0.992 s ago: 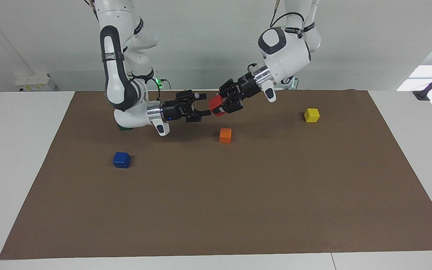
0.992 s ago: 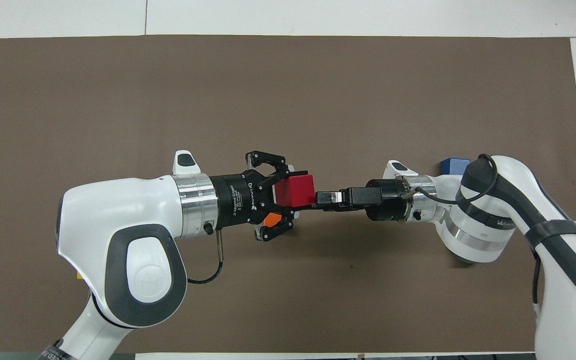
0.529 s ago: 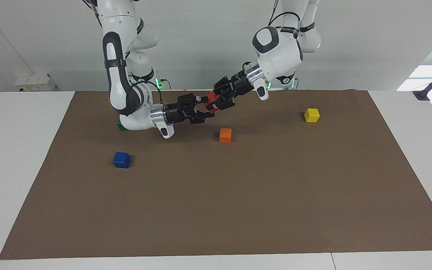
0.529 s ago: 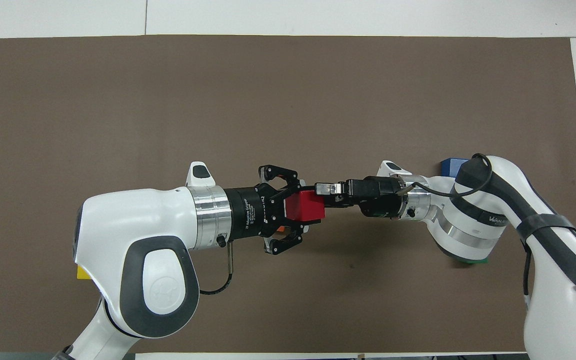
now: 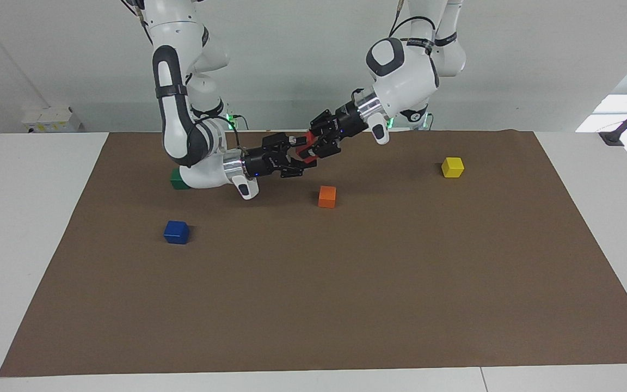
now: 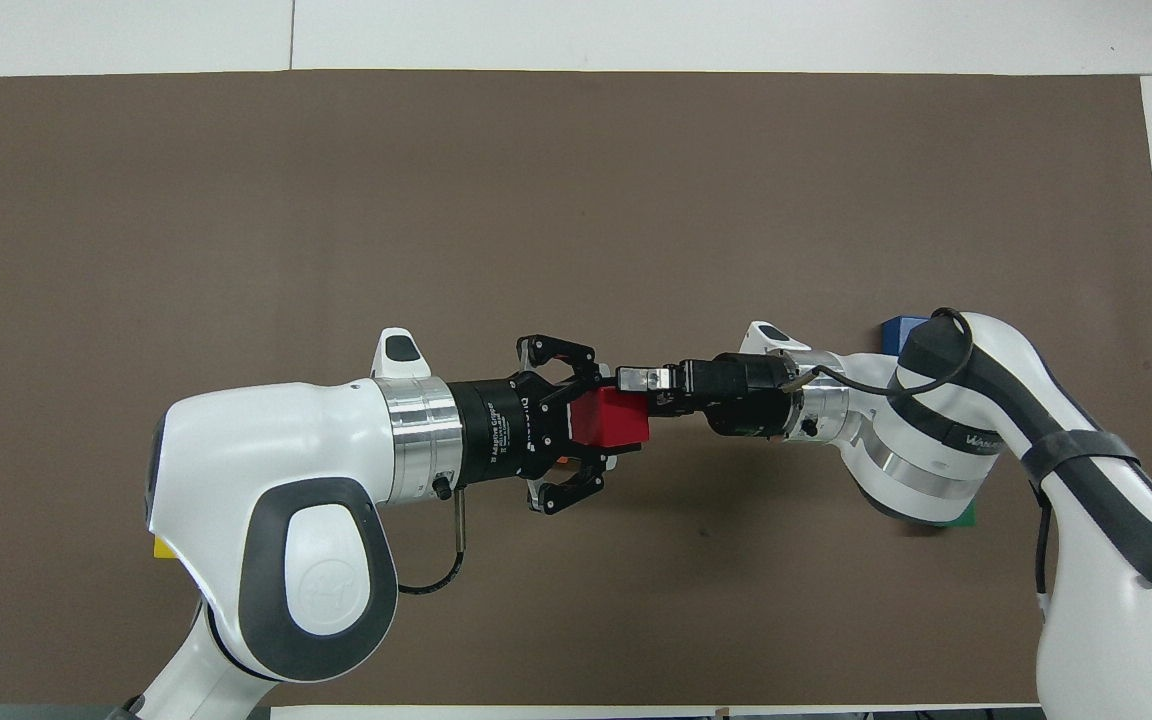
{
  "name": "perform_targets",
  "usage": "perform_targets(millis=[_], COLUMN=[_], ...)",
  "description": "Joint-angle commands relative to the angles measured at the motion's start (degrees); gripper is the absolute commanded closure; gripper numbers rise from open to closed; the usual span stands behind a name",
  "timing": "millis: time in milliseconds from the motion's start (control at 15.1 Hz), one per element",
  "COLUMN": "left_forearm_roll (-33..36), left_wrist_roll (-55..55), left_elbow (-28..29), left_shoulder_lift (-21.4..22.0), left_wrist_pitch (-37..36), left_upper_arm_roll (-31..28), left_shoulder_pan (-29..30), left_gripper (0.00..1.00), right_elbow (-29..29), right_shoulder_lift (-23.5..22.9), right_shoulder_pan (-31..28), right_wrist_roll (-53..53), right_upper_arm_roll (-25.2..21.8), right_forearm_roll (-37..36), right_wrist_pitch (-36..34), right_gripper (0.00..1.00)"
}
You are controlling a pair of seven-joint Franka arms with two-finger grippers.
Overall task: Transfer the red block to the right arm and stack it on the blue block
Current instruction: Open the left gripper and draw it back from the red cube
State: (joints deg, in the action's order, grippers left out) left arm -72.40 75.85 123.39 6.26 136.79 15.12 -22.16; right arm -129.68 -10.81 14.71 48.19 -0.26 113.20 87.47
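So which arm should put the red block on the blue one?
The right. Its gripper has its fingers around the red block that the left gripper holds, and the blue block lies toward the right arm's end of the table.

Both arms raised above the mat, wrists near horizontal, grippers meeting tip to tip. Left gripper (image 5: 313, 150) clamped on the red block (image 6: 612, 417); right gripper (image 5: 295, 155), fingers spread, straddles the same block.

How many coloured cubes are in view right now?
5. Red block in the left end effector, up over the mat. On the mat: orange cube, yellow cube, blue block, and green cube, partly hidden by the right arm.
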Motion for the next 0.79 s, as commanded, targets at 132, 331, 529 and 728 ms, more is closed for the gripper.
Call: perform_targets(millis=[132, 331, 529, 728], left_forearm_roll=[-3.35, -3.44, -3.36, -3.36], left_wrist_roll=[-0.88, -0.71, -0.71, -0.53], left_elbow=[1.50, 1.50, 1.50, 1.24], left_shoulder_lift=[1.91, 1.91, 1.91, 2.00], left_wrist_pitch=[0.05, 0.05, 0.14, 0.23], left_upper_arm_roll=[-0.71, -0.80, -0.88, -0.97], left_shoulder_pan=[-0.08, -0.16, -0.16, -0.16], left_gripper=[1.00, 1.00, 1.00, 0.75], right_elbow=[0.31, 0.22, 0.31, 0.31], right_shoulder_lift=[-0.44, -0.35, -0.35, -0.35], right_shoulder_pan=[0.50, 0.50, 0.59, 0.67], right_wrist_roll=[2.87, 4.11, 4.11, 4.11], right_upper_arm_roll=[0.08, 0.08, 0.08, 0.17], right_forearm_roll=[1.40, 1.41, 1.41, 1.41], right_wrist_pitch=[-0.55, -0.37, -0.11, -0.11], right_gripper=[0.50, 1.00, 1.00, 1.00])
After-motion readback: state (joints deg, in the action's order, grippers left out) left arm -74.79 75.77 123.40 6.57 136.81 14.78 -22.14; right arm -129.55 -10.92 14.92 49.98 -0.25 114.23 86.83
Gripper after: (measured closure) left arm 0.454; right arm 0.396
